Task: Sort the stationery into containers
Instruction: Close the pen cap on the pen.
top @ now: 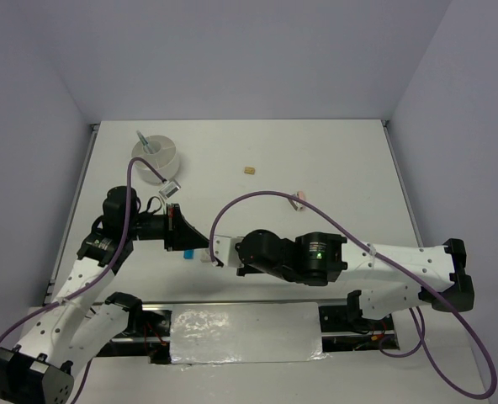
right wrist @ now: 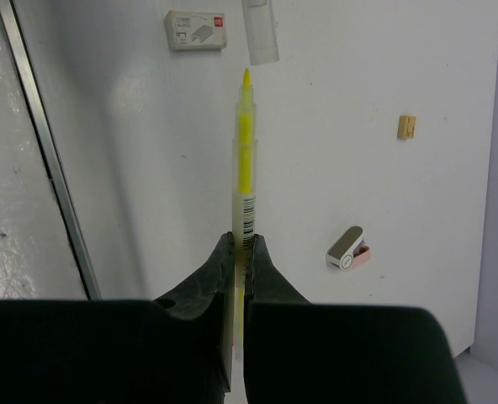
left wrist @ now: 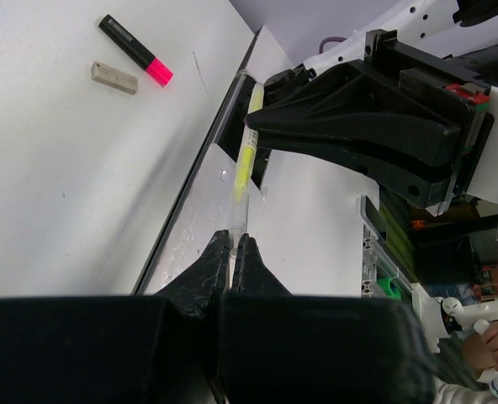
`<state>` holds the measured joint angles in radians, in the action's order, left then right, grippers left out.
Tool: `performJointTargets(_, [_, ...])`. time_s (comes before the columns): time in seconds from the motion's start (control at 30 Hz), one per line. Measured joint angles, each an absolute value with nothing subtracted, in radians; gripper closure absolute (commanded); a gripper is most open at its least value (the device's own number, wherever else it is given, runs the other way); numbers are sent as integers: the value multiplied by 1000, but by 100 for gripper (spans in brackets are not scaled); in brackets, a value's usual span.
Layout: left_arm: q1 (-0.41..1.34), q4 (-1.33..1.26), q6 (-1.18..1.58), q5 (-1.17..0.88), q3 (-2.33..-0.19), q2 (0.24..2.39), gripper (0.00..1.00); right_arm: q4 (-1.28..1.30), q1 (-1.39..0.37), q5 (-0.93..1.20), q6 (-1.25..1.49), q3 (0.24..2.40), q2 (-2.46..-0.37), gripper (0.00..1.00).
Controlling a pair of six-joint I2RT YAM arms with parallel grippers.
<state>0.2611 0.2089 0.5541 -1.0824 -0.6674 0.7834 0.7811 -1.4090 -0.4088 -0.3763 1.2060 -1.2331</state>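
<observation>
The right gripper (right wrist: 239,244) pinches the yellow highlighter (right wrist: 244,143) by its barrel, bare tip pointing straight out from the fingertips. Just beyond the tip, the left gripper (left wrist: 232,244) nips the clear cap (right wrist: 261,34).

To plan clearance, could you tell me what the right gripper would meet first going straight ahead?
Probably the clear cap just beyond the tip of its yellow pen, though depth is unclear.

— Setting?
— It was a robotics lab test cell.
— What showed it?
— White table (top: 333,160) was boxed in by plain walls (top: 232,59); left arm (top: 68,290) and right arm (top: 405,263) were bolted at its near edge, purple cables (top: 257,197) looped over.
</observation>
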Motion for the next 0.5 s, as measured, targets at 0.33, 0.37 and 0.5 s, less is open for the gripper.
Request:
performJointTargets(0.33, [261, 209, 553, -1082, -667, 787, 100, 770, -1409, -430, -376, 1206, -1234, 100])
performJointTargets(0.37, [261, 209, 553, -1082, -667, 789, 100, 770, -1409, -430, -376, 1206, -1234, 100])
performJointTargets(0.5, [261, 209, 553, -1082, -667, 794, 100, 770, -1409, -430, -376, 1210, -1235, 100])
